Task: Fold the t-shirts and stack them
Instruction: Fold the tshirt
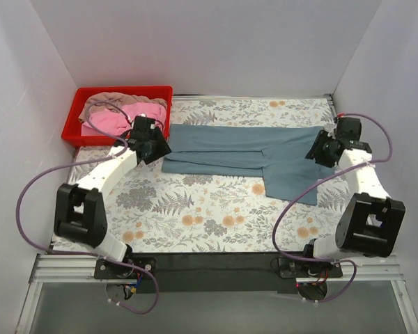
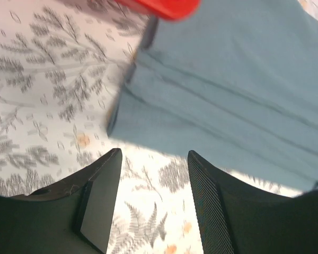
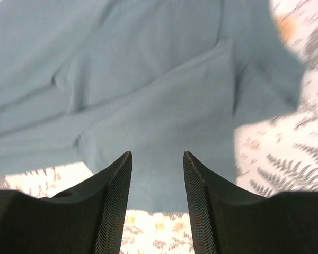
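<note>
A dusty blue-grey t-shirt [image 1: 244, 149] lies folded lengthwise into a long band across the far half of the floral table, with one sleeve part [image 1: 289, 182] sticking out toward the front right. It also shows in the left wrist view [image 2: 228, 90] and the right wrist view [image 3: 148, 95]. A pink t-shirt [image 1: 111, 124] and a beige-tan t-shirt [image 1: 118, 101] lie crumpled in the red tray [image 1: 164, 94]. My left gripper [image 1: 155, 147] [image 2: 155, 159] is open and empty at the band's left end. My right gripper [image 1: 319, 149] [image 3: 158, 159] is open and empty above the shirt's right end.
The red tray stands at the far left corner, close behind my left gripper; its edge shows in the left wrist view [image 2: 167, 8]. White walls enclose the table on the left, back and right. The floral cloth [image 1: 209, 209] covers the whole table.
</note>
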Controlling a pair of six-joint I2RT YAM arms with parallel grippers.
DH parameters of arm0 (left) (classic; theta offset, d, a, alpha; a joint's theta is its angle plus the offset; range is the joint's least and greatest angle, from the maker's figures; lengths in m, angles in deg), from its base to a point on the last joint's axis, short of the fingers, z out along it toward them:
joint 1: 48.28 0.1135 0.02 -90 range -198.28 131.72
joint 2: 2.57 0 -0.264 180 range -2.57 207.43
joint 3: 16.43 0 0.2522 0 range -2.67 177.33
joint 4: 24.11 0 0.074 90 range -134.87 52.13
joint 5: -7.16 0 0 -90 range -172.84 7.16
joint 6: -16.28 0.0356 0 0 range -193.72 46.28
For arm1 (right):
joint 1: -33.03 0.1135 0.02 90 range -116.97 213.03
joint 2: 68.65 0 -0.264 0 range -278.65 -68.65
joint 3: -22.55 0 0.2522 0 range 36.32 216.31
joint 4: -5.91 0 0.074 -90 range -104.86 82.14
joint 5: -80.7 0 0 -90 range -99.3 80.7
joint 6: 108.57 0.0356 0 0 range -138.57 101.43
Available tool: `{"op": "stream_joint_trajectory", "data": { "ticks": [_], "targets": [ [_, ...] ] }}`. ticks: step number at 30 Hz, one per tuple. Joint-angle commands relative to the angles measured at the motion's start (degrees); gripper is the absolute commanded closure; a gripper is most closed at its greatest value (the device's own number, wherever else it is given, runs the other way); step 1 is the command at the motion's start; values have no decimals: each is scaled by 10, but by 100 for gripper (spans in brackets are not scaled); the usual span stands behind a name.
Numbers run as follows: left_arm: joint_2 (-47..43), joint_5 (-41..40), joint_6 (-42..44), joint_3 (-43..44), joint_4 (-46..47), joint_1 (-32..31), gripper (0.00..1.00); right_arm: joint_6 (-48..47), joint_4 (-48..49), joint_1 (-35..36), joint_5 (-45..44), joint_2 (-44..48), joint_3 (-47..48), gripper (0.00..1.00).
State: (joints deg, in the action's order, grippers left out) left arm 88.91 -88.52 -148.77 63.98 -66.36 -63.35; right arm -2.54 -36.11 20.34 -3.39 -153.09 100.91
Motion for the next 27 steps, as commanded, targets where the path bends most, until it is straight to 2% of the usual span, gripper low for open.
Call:
{"op": "stream_joint_trajectory", "data": {
  "ticks": [1,8,10,16,24,25,27],
  "targets": [
    [-97,13,5,-55,-6,-22,48,-4,-8,25,-39,45,-88,49],
    [-223,-15,36,-150,-21,-28,46,-6,-5,28,-42,80,-171,46],
    [-238,-17,39,-171,-15,-28,40,2,0,28,-39,80,-184,47],
    [-224,7,24,-190,-8,-28,39,17,24,30,-56,68,-225,46],
    [-220,-36,59,-206,22,-28,40,19,46,61,-110,28,-260,46],
    [-220,-42,66,-215,28,-28,39,20,48,68,-114,24,-264,47],
    [-219,-46,67,-227,48,-27,39,21,50,74,-129,10,-268,55]
  ]
}}
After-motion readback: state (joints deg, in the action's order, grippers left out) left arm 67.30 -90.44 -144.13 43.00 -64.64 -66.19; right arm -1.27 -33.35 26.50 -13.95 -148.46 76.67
